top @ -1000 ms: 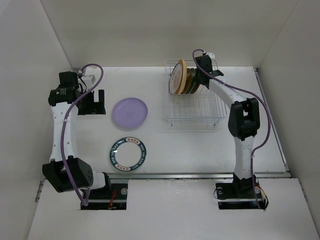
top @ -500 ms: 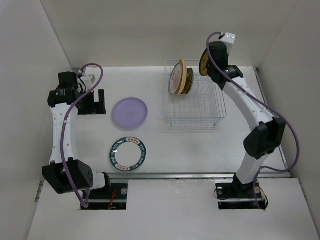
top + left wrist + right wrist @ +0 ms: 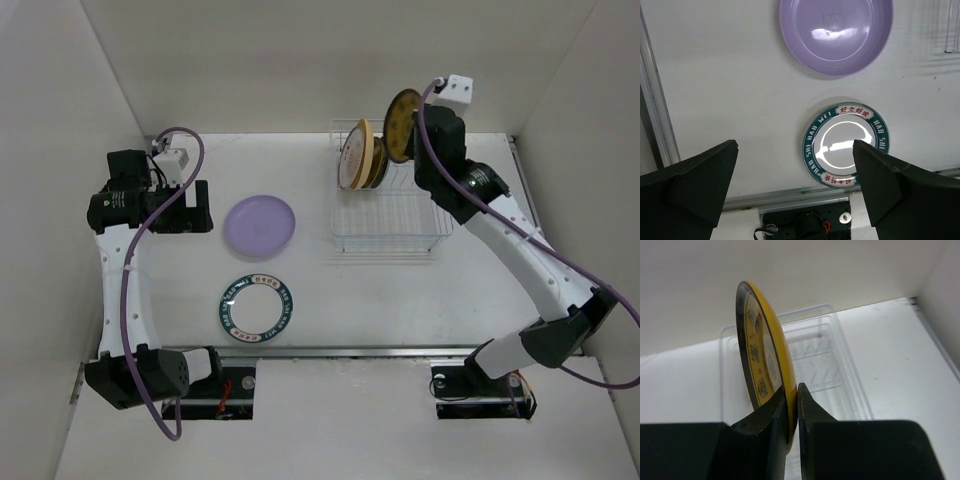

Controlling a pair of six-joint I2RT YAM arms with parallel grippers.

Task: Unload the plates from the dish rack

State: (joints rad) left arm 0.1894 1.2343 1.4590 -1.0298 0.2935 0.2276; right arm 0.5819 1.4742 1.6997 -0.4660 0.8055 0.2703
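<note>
L pincer (image 3: 795, 146): fingers wide apart, holding nothing, hovering over the tabletop (image 3: 400, 300) at far L. Arm has barely moved vs. 1 s ago, otherwise idle.

Just R of it, lavender plate (image 3: 259, 224) lies flat on the tabletop. Teal-rim plate (image 3: 258, 309) lies nearer the bases. Both are in the same spots as before, so 2 are already unloaded.

Rack (image 3: 390, 243) is R of centre and hasn't shifted. A few plates (image 3: 357, 158) stand on edge at its far L end, pale orange one in front; exact count hard to tell.

R pincer (image 3: 792, 397): clamped on the lower rim of the yellow plate (image 3: 403, 112), one finger on each face. Big change: 1 s ago it was down among the racked plates. Now the plate is up out of the rack, held on edge in the air above its far end, clear of the wires.

Meaning: 3rd plate is out, extraction done. Prob. next is carrying it over to open tabletop and laying it flat. A thin rim grip may let it slip or swing.
</note>
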